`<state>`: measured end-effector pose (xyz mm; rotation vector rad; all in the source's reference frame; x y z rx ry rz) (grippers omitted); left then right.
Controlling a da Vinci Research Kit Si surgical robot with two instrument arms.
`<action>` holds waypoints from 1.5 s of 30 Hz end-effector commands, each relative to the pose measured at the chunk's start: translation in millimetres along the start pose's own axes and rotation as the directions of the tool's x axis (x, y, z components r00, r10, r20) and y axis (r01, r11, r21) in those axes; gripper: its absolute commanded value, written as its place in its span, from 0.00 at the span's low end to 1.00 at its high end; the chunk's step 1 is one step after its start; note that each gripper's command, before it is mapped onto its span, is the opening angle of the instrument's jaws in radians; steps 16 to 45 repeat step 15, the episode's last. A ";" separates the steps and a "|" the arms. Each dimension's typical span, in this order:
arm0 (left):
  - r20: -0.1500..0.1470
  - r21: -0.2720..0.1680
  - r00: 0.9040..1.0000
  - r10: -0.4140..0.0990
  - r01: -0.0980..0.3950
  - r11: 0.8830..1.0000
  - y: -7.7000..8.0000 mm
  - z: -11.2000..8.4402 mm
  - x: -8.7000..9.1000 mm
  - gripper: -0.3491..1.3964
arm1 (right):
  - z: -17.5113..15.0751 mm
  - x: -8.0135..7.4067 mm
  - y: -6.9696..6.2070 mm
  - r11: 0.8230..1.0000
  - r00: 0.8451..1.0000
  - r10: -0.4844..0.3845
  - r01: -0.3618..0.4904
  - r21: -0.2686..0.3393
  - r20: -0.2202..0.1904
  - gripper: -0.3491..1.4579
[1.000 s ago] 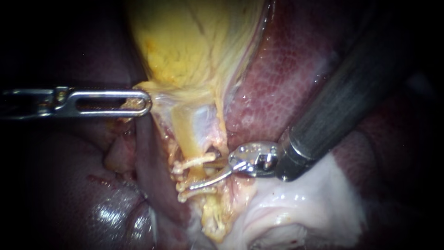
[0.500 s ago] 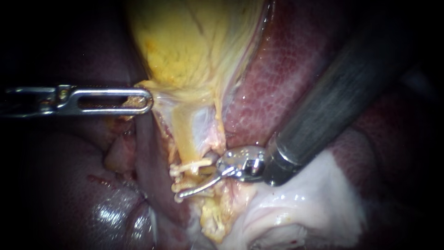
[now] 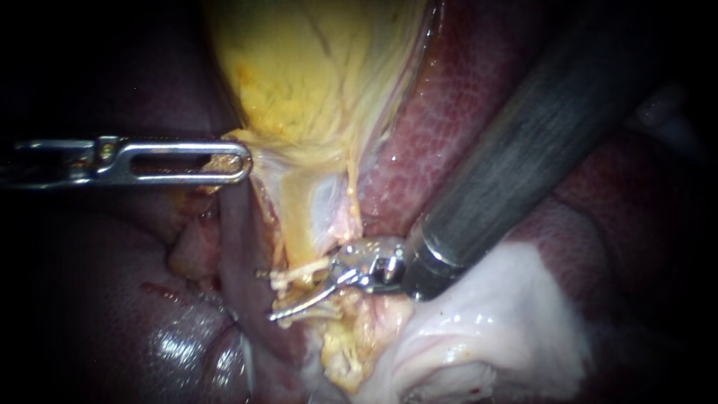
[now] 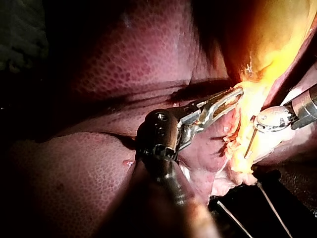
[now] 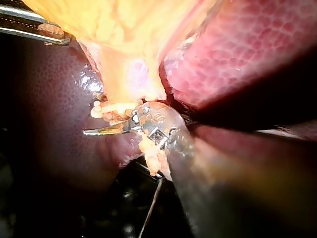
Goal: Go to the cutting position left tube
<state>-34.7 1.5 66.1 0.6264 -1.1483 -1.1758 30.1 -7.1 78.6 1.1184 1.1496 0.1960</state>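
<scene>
R instrument [image 3: 299,293], jaws open, one blade just beneath clipped left tube [image 3: 303,247]; L instrument [image 3: 238,161] jaws tight on gallbladder [image 3: 299,75].

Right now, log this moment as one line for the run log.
left instrument: jaws shut on gallbladder | right instrument: jaws open at tube, by its clips | tube: uncut
</scene>
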 end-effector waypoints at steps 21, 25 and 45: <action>0.000 0.000 1.000 0.000 0.000 1.000 0.0 -0.1 0.0 0.00 | -0.1 -0.1 0.1 1.000 1.000 -0.001 0.001 -0.001 -0.004 0.93; 0.000 0.000 1.000 0.000 0.000 1.000 0.0 -0.1 0.0 0.00 | -0.1 -0.1 0.1 1.000 1.000 -0.001 0.001 -0.001 -0.004 0.93; 0.000 0.000 1.000 0.000 0.000 1.000 0.0 -0.1 0.0 0.00 | -0.1 -0.1 0.1 1.000 1.000 -0.001 0.001 -0.001 -0.004 0.93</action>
